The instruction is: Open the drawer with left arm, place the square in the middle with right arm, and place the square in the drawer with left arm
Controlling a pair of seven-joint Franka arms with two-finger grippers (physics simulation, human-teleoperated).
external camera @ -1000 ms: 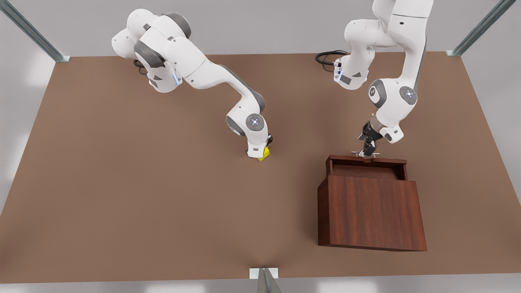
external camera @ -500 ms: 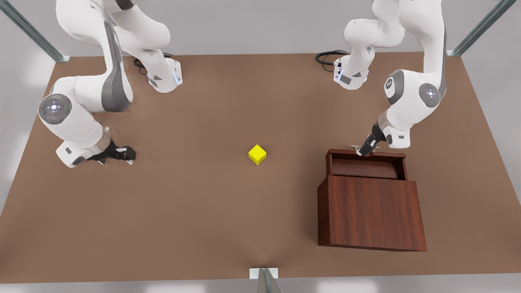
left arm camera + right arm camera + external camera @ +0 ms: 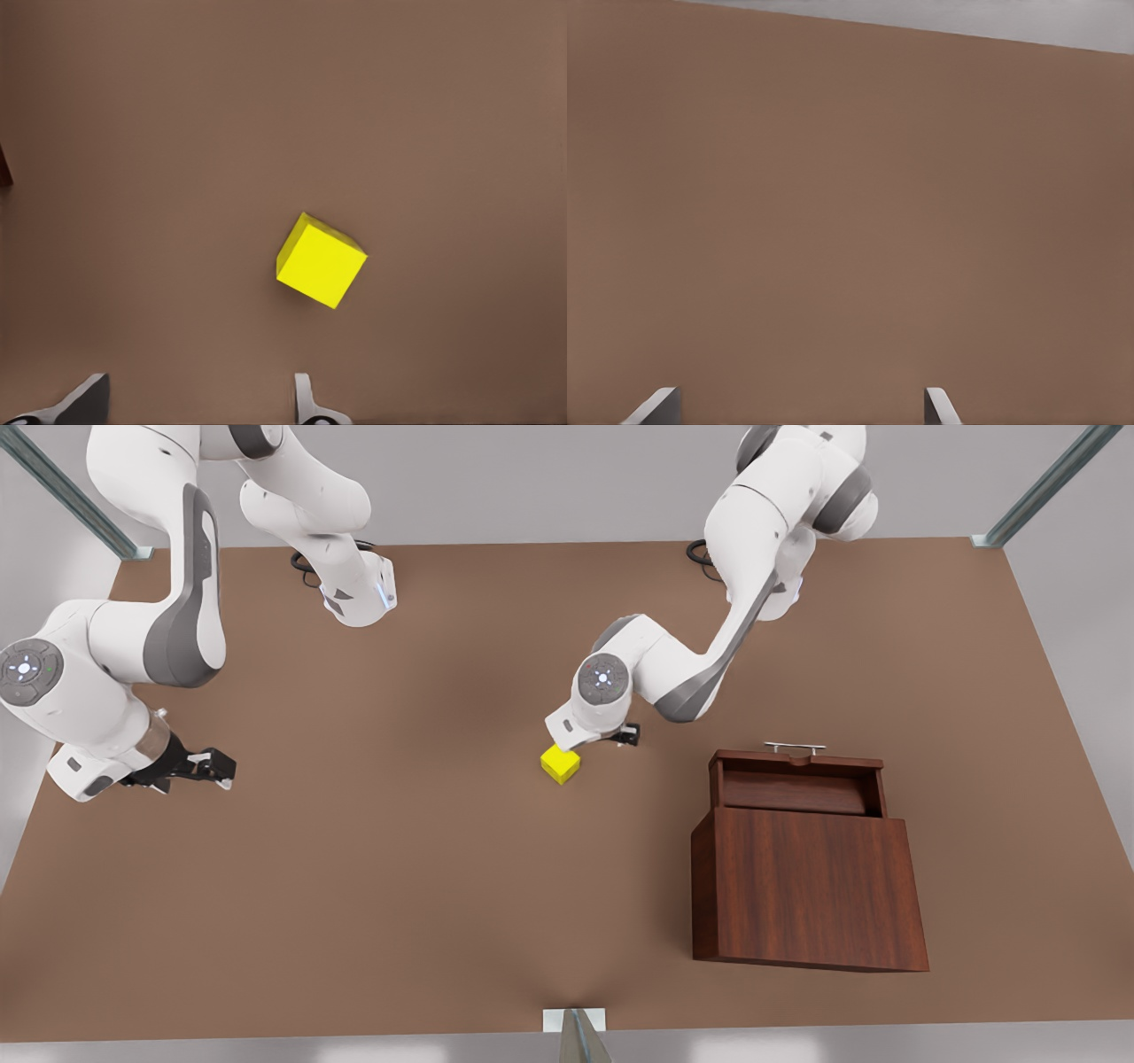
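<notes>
- At the front view's far left we see the right gripper (image 3: 217, 768) hanging low over bare table (image 3: 372, 886), fingers spread wide and holding nothing; this arm waits
- In the middle of the table sits the yellow cube (image 3: 560, 763), resting flat and touching neither gripper
- Just above and slightly right of it hovers the left gripper (image 3: 625, 735); its wrist view shows the cube (image 3: 321, 261) ahead of the wide-open fingertips (image 3: 304, 394), off their centre line and turned at an angle to them
- We judge the risk here: closing without centring and squaring up could pinch a corner, so the cube twists or skids away
- At the right stands the cabinet (image 3: 806, 886) with its drawer (image 3: 797, 784) pulled open, handle (image 3: 795, 747) free; a loose grip could drop the cube short of the narrow opening
</notes>
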